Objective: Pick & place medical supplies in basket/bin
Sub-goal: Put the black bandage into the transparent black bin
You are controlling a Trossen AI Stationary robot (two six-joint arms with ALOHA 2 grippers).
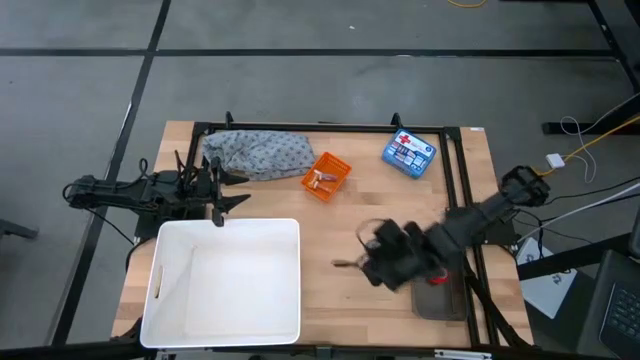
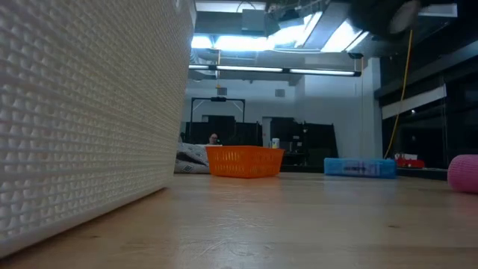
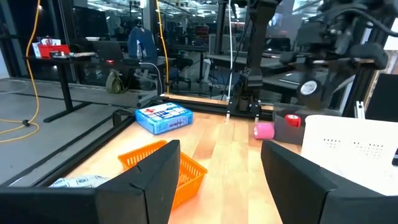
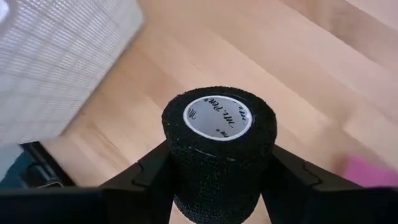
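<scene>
Right of the ribbed white tub [image 1: 222, 280], right gripper [image 4: 217, 180] fingers clamp a cylindrical fuzzy black roll [image 4: 219, 149]; left gripper [image 3: 217, 180] fingers part-open, empty, beside the tub's far edge.

A white tub [image 1: 225, 280] sits on the wooden surface [image 1: 340, 215] left of the right tool; a blue box [image 1: 408, 153] lies beyond it.

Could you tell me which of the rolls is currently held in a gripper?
The black roll, clamped between the right gripper's fingers above the table. The pink roll lies free on the wood, and the red roll is in the grey bin.
</scene>
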